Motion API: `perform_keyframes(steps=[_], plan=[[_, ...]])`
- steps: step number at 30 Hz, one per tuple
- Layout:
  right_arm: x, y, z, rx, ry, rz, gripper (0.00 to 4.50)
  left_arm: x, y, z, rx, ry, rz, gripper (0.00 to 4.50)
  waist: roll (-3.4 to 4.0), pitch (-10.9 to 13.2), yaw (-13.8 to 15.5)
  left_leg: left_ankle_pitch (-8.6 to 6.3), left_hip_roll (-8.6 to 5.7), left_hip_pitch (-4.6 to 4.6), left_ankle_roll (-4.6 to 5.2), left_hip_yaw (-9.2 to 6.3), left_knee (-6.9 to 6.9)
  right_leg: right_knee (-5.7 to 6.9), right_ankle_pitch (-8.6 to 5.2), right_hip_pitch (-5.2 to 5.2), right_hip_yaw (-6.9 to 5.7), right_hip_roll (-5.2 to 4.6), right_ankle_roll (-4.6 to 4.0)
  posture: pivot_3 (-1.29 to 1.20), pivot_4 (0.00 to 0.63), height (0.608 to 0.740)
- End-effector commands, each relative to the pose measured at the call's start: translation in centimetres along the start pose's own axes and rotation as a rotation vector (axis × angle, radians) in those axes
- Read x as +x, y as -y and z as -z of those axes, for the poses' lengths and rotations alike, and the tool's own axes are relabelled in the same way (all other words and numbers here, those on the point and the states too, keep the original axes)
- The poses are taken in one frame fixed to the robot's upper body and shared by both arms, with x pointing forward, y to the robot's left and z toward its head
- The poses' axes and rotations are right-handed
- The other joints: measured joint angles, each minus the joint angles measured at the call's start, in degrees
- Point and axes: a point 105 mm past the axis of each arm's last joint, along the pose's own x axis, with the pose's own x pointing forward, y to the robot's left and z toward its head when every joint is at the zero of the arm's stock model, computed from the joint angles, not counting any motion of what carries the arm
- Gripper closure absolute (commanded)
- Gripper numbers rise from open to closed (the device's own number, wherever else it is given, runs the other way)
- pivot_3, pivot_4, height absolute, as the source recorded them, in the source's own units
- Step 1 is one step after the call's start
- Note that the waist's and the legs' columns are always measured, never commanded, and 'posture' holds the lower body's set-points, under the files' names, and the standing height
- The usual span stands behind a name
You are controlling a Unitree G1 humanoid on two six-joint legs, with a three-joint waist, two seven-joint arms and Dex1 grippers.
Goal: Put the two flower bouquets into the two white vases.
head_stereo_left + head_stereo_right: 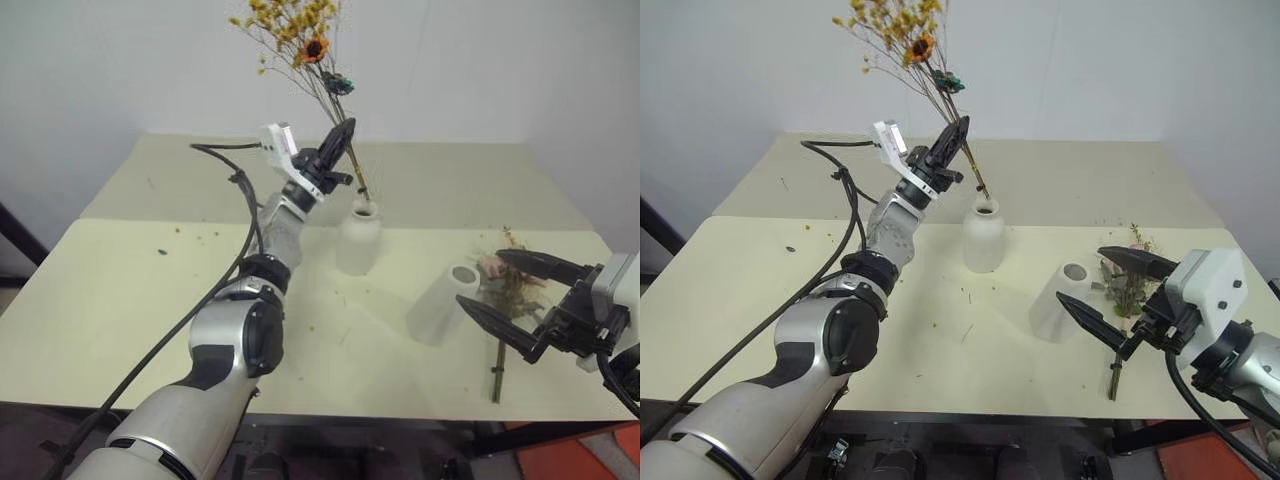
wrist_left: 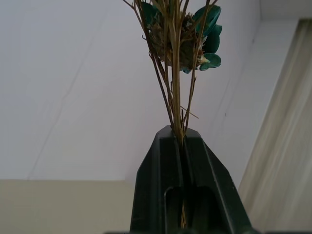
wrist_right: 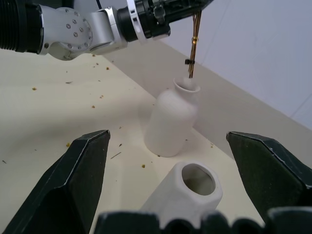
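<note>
The yellow-orange bouquet (image 1: 300, 40) is clamped by the left gripper (image 1: 340, 140), its stem ends at the mouth of the short vase (image 1: 358, 240) mid-desk. The tall vase (image 1: 440, 305) and pink bouquet (image 1: 505, 285) are seen near the desk's (image 1: 130, 290) right edge, by the spread-open right gripper (image 1: 505, 295).

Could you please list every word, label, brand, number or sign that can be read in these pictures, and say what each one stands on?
There is no readable text here.
The short vase and the tall vase are plain white, unmarked.
The left gripper, shut on the yellow sprig bunch, and the open right gripper carry no legible marking.
The table and the pink bouquet bear no label.
</note>
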Motion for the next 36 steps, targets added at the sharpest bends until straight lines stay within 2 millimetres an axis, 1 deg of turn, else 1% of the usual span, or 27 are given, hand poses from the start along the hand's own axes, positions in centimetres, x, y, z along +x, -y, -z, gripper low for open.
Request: perform_keyframes(steps=[1, 5, 14, 20, 23, 26, 29, 34, 36], plan=[[-0.4, 0.3, -1.2, -0.052, 0.024, 0.029, 0.00, 0.4, 0.8, 0.4, 0.077, -0.037, 0.042, 4.46, 0.00, 0.0, 0.0, 0.00, 0.00, 0.00, 0.00, 0.00, 0.00, 0.00, 0.00, 0.00, 0.00, 0.00, 0.00, 0.00, 0.150, 0.740], [-0.5, 0.2, -1.2, -0.053, 0.022, 0.036, 0.00, 0.0, 0.8, 1.7, 0.122, -0.109, 0.045, 4.46, 0.00, 0.0, 0.0, 0.00, 0.00, 0.01, 0.00, 0.00, 0.00, 0.01, 0.00, 0.00, 0.00, 0.00, 0.00, 0.00, 0.150, 0.740], [-0.6, 0.2, -1.1, -0.049, 0.009, 0.054, 0.00, -0.6, 1.0, 3.8, 0.250, -0.226, 0.060, 4.46, 0.00, 0.0, 0.0, 0.00, 0.00, 0.02, 0.00, 0.00, 0.00, 0.03, 0.00, 0.01, 0.01, 0.00, 0.00, 0.00, 0.150, 0.740], [-0.7, 0.3, -1.1, -0.048, 0.005, 0.058, 0.00, -0.8, 1.5, 4.8, 0.277, -0.262, 0.083, 4.46, 0.00, 0.0, 0.0, 0.00, 0.00, 0.07, 0.00, 0.00, 0.00, 0.06, 0.00, 0.03, 0.01, 0.01, 0.00, 0.00, 0.150, 0.740], [-0.7, 0.3, -1.0, -0.048, 0.003, 0.062, 0.00, -0.9, 1.4, 5.2, 0.278, -0.286, 0.075, 3.76, 0.00, 0.0, 0.0, 0.00, 0.00, 0.05, 0.00, 0.00, 0.00, 0.06, 0.00, 0.03, 0.02, 0.01, 0.00, 0.00, 0.150, 0.740], [-0.8, 0.3, -1.0, -0.048, 0.002, 0.064, 0.00, -1.1, 1.2, 5.4, 0.295, -0.301, 0.078, 2.80, 0.00, 0.0, 0.0, 0.00, 0.00, 0.05, 0.00, 0.00, 0.00, 0.06, 0.00, 0.03, 0.02, 0.01, 0.00, 0.00, 0.150, 0.740], [-0.9, 0.3, -1.0, -0.047, 0.003, 0.067, 0.00, -1.3, 1.2, 5.0, 0.320, -0.299, 0.105, 1.79, 0.00, 0.0, 0.0, 0.00, 0.00, 0.06, 0.00, 0.00, 0.00, 0.06, 0.00, 0.03, 0.02, 0.01, 0.00, 0.00, 0.150, 0.740], [-0.7, 0.3, -0.7, -0.037, 0.002, 0.067, 0.00, -2.0, 0.3, 4.5, 0.328, -0.318, 0.095, 0.11, 0.00, 0.0, -0.1, 0.00, 0.00, 0.10, 0.00, 0.01, 0.00, 0.10, 0.00, 0.03, 0.03, 0.01, 0.00, 0.00, 0.150, 0.740], [-0.5, 0.4, -0.6, -0.036, 0.006, 0.063, 0.00, -2.2, -0.2, 3.9, 0.322, -0.315, 0.090, 0.02, 0.00, 0.0, -0.1, 0.00, 0.00, 0.11, 0.00, 0.01, 0.00, 0.10, 0.00, 0.04, 0.04, 0.01, 0.00, 0.00, 0.150, 0.740]])
